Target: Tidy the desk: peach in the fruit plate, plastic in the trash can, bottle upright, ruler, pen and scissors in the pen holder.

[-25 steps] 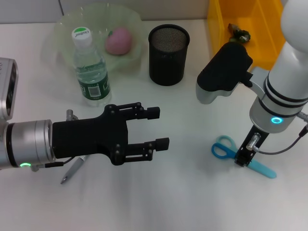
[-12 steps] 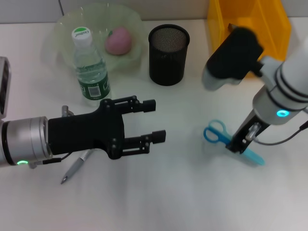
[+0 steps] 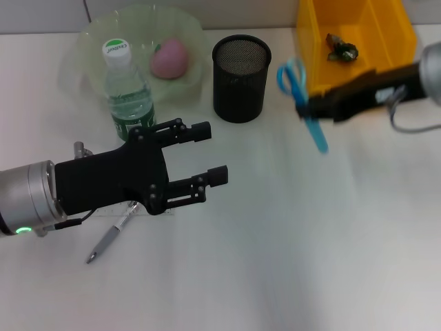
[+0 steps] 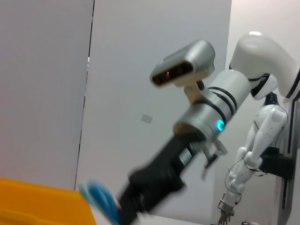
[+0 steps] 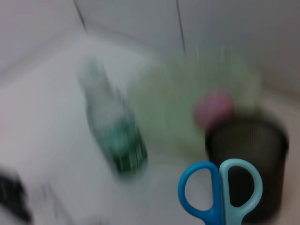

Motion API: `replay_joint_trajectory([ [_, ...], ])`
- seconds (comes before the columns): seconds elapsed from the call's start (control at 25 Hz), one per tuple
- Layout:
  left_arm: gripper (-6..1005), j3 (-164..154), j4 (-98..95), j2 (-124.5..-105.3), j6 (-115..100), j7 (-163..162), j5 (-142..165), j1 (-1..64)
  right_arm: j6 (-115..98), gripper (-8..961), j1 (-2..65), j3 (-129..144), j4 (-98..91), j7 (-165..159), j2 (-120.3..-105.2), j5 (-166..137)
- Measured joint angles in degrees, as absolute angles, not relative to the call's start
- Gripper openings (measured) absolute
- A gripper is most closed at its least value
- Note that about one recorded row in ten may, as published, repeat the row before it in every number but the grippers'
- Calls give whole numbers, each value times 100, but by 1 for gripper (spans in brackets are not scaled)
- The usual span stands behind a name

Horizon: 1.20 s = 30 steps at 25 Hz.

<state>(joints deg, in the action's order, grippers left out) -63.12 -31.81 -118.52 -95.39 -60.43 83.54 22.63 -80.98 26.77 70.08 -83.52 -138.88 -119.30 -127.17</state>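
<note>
White desk [image 3: 289,262] seen from above, a pale wall along its far edge. At the far left, a translucent green fruit plate [image 3: 86,41] with a pink peach [image 3: 169,58] lying in it. Just in front of the plate, a clear bottle [image 3: 127,96] with a green label, upright, white cap on. To the right of the plate, a black mesh pen holder [image 3: 240,78], upright. Farther right, at the far corner, a yellow trash can [image 3: 386,34] with a small crumpled piece of plastic [image 3: 342,49] inside. Right gripper [image 3: 318,107] reaching in from the right, raised above the desk between pen holder and trash can, clamped on blue scissors [image 3: 300,100], handles toward the wall, blade tip pointing down and forward. Same scissors handles [image 5: 220,192] close up in the right wrist view, the holder just behind. Left gripper [image 3: 207,153] raised over the left of the desk, fingers spread wide, gripping nothing. Beneath it, a silver pen [image 3: 110,238] and a clear ruler [image 3: 148,211] flat on the desk.
</note>
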Motion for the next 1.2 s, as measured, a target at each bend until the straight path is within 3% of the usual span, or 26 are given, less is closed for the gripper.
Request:
replay_joint_trajectory([
  [0.72, 717, -6337, -3103, -11862, -9672, -6128, 8394, 2274, -6992, 219, 3288, 5358, -4420, -7874, -11918, -8155],
  [1.2, 717, -6391, -3102, -11865, -9693, -6170, 8394, 2294, -5969, 222, 4065, 5635, -3304, -7808, -11912, -8497],
])
